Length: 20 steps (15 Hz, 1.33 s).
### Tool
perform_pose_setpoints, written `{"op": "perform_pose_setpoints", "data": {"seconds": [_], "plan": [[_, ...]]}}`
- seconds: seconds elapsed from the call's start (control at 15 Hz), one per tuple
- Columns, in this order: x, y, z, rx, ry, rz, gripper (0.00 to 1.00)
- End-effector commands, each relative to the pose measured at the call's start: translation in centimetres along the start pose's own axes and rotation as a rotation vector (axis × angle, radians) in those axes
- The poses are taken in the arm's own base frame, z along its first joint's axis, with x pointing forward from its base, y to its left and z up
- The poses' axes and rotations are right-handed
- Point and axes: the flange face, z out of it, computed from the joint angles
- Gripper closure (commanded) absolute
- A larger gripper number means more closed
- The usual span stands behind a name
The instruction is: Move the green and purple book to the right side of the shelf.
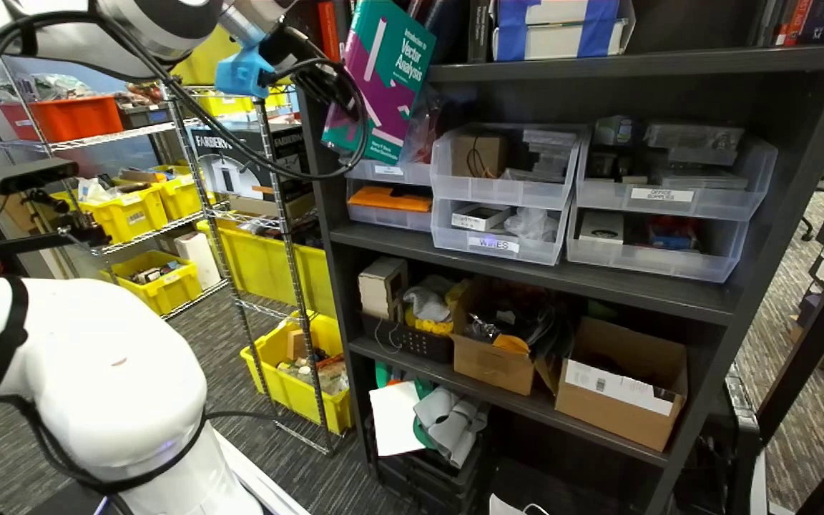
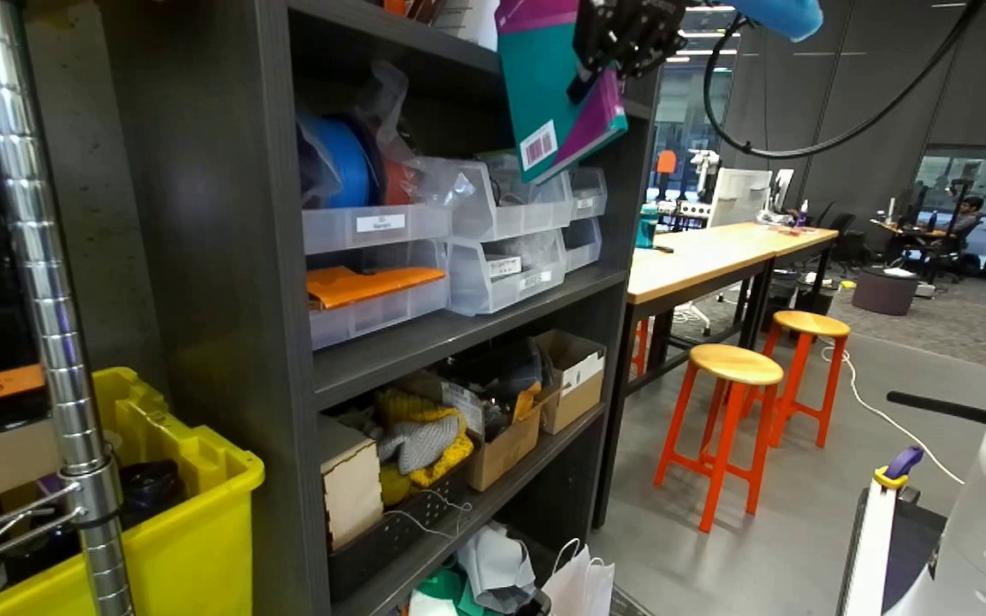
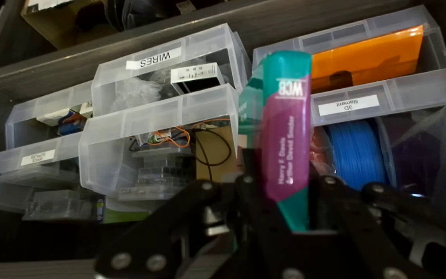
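Jaws: clamped on the green and purple book [image 1: 389, 79], which was pinched from both sides, as shown in the wrist view.
Book: held tilted in front of the left part of the shelf [image 1: 541, 275], its lower part seen over the plastic bins [image 1: 505, 193] in both exterior views; whether anything on the shelf was touched could not be told.
Grip on the book: judged done.
Right side of the shelf: not yet reached; the carry across, the placing and the release were judged left to be done.
Upper surface [image 1: 641, 66]: taken as the likely goal, since red and dark books [image 1: 798, 21] were stood at its right end; open room was left between these and the blue-taped white box [image 1: 562, 36].
Front edge [image 1: 669, 64]: apparently higher than the book's bottom, so a lift was called for before any push inward, lest a corner be caught.
Plastic bag [image 1: 430, 125]: seen just beside the book in an exterior view; a snag was to be avoided.
Cable [image 1: 364, 129]: seen looped across the book in an exterior view; slack was judged needed.
Side wall [image 1: 769, 236]: taken as the limit on the right.
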Motion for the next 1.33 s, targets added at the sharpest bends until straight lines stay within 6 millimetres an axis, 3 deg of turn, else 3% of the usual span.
{"op": "perform_pose_setpoints", "data": {"seconds": [0.0, 0.53, 1.27], "plan": [[-0.6, 0.8, -1.2, -0.002, -0.001, 0.034, 0.94], [-2.8, 3.4, -1.4, -0.059, -0.041, 0.100, 0.94], [-3.9, 7.6, -3.1, -0.135, -0.018, 0.198, 0.94]]}}
